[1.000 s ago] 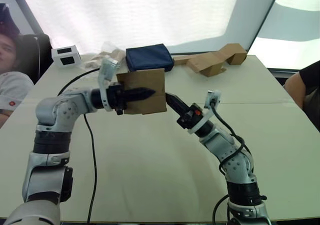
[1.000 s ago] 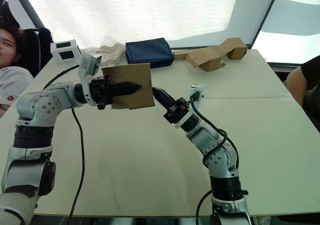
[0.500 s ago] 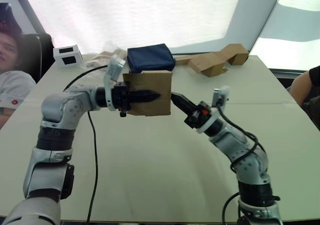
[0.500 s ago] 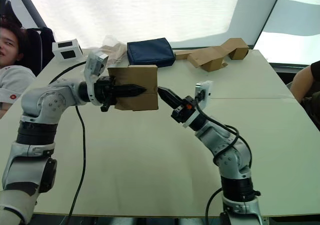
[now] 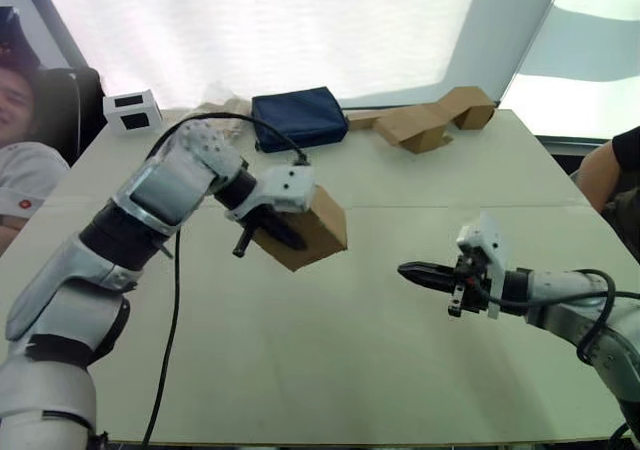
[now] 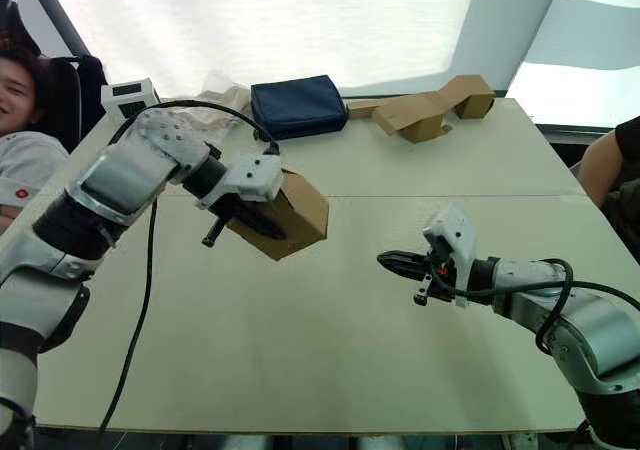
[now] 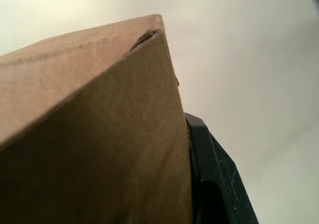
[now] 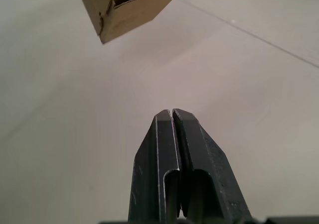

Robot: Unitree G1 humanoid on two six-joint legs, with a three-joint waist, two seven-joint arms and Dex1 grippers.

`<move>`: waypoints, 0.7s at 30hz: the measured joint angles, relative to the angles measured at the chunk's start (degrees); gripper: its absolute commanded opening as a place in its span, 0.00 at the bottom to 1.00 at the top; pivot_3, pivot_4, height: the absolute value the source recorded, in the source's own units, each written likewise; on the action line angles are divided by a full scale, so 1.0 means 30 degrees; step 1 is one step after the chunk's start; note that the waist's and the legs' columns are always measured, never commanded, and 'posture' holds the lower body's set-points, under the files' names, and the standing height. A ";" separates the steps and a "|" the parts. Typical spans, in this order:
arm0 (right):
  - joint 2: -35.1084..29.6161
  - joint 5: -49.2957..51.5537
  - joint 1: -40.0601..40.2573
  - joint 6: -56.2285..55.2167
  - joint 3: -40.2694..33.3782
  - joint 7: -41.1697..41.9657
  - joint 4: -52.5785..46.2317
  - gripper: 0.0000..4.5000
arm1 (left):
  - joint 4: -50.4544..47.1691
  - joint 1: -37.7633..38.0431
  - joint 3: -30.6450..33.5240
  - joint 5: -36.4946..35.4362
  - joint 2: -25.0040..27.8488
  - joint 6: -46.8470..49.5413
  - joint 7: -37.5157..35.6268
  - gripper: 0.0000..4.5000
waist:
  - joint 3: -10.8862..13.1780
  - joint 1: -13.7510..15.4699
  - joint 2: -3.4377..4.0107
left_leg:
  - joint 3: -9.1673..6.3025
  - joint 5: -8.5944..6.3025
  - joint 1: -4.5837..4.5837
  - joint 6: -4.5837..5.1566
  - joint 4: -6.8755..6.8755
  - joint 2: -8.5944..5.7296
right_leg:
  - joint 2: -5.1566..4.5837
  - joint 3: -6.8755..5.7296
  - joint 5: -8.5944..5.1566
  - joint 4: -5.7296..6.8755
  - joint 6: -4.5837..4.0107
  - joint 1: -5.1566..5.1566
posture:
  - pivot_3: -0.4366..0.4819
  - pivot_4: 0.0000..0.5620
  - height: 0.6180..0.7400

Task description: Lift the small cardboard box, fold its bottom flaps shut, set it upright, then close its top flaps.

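The left gripper [image 5: 268, 232] is clamping the small cardboard box [image 5: 312, 230], holding it tilted above the table [image 5: 300, 360], one corner pointing down toward the tabletop. In the left wrist view the cardboard wall [image 7: 94, 149] is pressing flat against one black finger [image 7: 214, 184]. The right gripper [image 5: 412, 269] is hovering low over the table at about 4 o'clock from the box, well apart from it, its two fingers pressed together and pointing toward the robot's left. The right wrist view is showing those closed fingertips [image 8: 172, 115] with the box's lower corner [image 8: 122, 10] hanging ahead of them, a flap edge showing as a seam along its side. At 12 o'clock from the box, at the far side of the table, a dark blue pouch [image 5: 297, 116] is lying flat; at 1 o'clock folded brown cardboard pieces [image 5: 432, 120] are resting; at 10 o'clock a white box with black panels [image 5: 133, 111] is sitting near the corner. A black cable [image 5: 175, 300] is running along the left arm.
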 measured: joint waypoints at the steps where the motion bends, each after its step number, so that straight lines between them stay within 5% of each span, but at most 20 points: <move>1: -0.0033 -0.0272 0.0059 -0.0065 0.0088 0.0004 -0.0114 0.01 | 0.0008 -0.0120 -0.0528 0.0574 -0.0164 -0.0181 -0.0091 0.00 | 0.0000 -0.0003 0.0000 | -0.0001 0.0000 0.0000 0.0000 0.0004 0.0002 | 0.0000 0.0001 0.0000 0.0004 0.0000 -0.0001 | 0.48 0.27 1.00; 10: 0.0652 -0.2550 0.0833 -0.0618 0.1089 -0.0876 -0.1043 0.01 | 0.1562 -0.1695 -0.4449 0.2398 -0.2883 -0.0584 -0.0291 0.00 | 0.0011 0.0116 -0.0017 | -0.0022 -0.0003 -0.0043 0.0006 0.0025 0.0002 | -0.0011 0.0006 0.0002 -0.0014 0.0006 -0.0005 | 0.48 0.27 1.00; 14: 0.1305 -0.2739 0.1215 -0.0575 0.1092 -0.1525 -0.1351 0.00 | 0.1804 -0.2098 -0.5086 0.1859 -0.3037 -0.0202 -0.0285 0.24 | 0.0014 -0.0020 -0.0016 | -0.0026 -0.0004 -0.0016 0.0008 0.0020 0.0015 | 0.0013 0.0018 0.0001 0.0012 0.0004 -0.0007 | 0.48 0.27 1.00; 20: 0.1720 -0.3003 0.1227 -0.0564 0.1091 -0.1912 -0.1541 0.00 | 0.2418 -0.2766 -0.5319 0.0902 -0.3047 0.0422 -0.0287 0.75 | 0.0014 0.0060 -0.0014 | -0.0027 -0.0004 -0.0014 0.0008 0.0024 0.0017 | 0.0020 0.0016 0.0001 0.0016 0.0001 -0.0003 | 0.48 0.27 1.00; 21: 0.1778 -0.3049 0.1138 -0.0564 0.1100 -0.1912 -0.1528 0.00 | 0.2451 -0.3022 -0.5299 0.0613 -0.3044 0.0729 -0.0287 0.75 | 0.0014 0.0061 -0.0014 | -0.0027 -0.0004 -0.0017 0.0009 0.0024 0.0016 | 0.0015 0.0016 0.0001 0.0012 0.0002 -0.0003 | 0.48 0.27 1.00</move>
